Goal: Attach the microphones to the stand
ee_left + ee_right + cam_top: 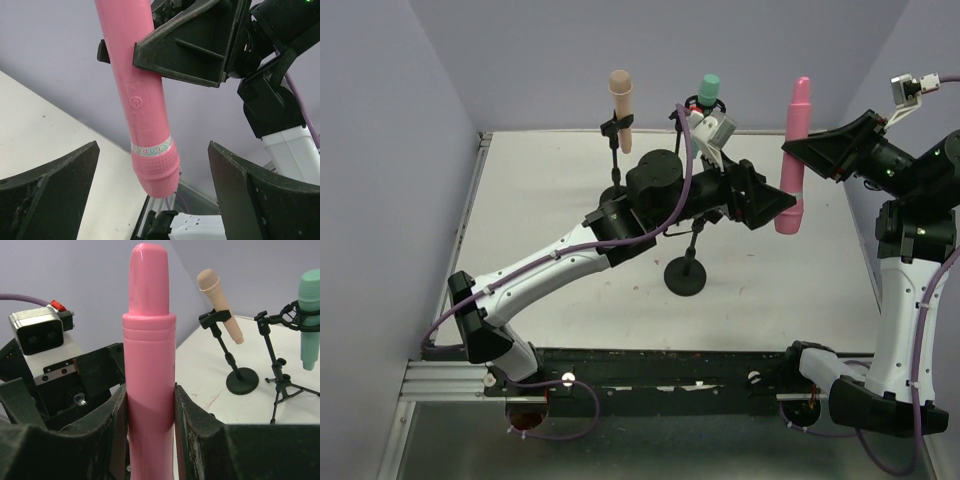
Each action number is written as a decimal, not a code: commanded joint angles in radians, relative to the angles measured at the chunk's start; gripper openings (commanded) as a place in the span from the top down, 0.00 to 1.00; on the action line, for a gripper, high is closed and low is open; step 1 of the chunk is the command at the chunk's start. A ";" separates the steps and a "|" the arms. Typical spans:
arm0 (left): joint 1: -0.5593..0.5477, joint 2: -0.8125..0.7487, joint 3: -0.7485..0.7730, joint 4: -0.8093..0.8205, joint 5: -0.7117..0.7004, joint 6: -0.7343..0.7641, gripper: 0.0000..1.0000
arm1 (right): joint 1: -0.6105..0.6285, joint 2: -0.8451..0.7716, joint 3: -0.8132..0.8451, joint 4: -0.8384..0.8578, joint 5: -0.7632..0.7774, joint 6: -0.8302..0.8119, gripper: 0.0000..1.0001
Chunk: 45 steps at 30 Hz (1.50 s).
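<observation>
Right wrist view: pink microphone (149, 365), upright, held aloft, clamped mid-body between the fingers of right gripper (149, 412); left gripper (152, 165) spread wide, flanking its lower head, apart.

Pink microphone (798, 108), beige-peach microphone (621, 95), mint green microphone (709, 90), black stands (686, 276)

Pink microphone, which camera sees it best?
The top camera: it shows the whole pink microphone, end to end, gripped by the right tool. The left wrist camera shows only its lower part, up close; the right wrist camera shows only its smooth upper end.
</observation>
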 commanded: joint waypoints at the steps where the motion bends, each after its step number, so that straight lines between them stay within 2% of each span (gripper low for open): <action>1: -0.018 0.054 0.077 -0.033 -0.054 -0.025 0.05 | -0.005 -0.014 0.004 0.075 -0.063 0.107 0.86; 6: -0.021 0.105 0.120 -0.009 0.018 -0.051 0.13 | -0.005 -0.018 -0.017 0.092 -0.075 0.118 0.86; 14: -0.023 0.134 0.151 0.010 0.046 -0.055 0.21 | -0.005 -0.022 -0.052 0.109 -0.090 0.112 0.85; 21: -0.020 0.143 0.164 0.016 0.052 -0.048 0.44 | -0.005 -0.037 -0.080 0.053 -0.086 0.027 0.85; 27: -0.020 0.142 0.164 0.010 0.087 -0.049 0.64 | -0.005 -0.044 -0.088 0.050 -0.095 0.020 0.84; 32: -0.010 0.111 0.146 -0.011 0.096 -0.046 0.85 | -0.006 -0.048 -0.069 0.032 -0.123 -0.013 0.80; 34: -0.004 0.079 0.134 -0.027 0.125 -0.048 0.88 | -0.005 -0.045 -0.047 -0.009 -0.136 -0.074 0.63; 38: 0.011 -0.011 0.083 -0.097 0.191 -0.035 0.90 | -0.005 -0.045 0.013 -0.112 -0.184 -0.224 0.23; 40: 0.025 -0.068 0.046 -0.125 0.231 -0.037 0.91 | -0.005 -0.051 0.027 -0.122 -0.214 -0.263 0.07; 41: 0.029 -0.102 0.028 -0.146 0.248 -0.037 0.91 | -0.006 -0.051 0.030 -0.118 -0.234 -0.275 0.03; 45: 0.071 -0.244 -0.043 -0.270 0.310 -0.006 0.91 | -0.005 -0.057 0.049 -0.117 -0.316 -0.325 0.00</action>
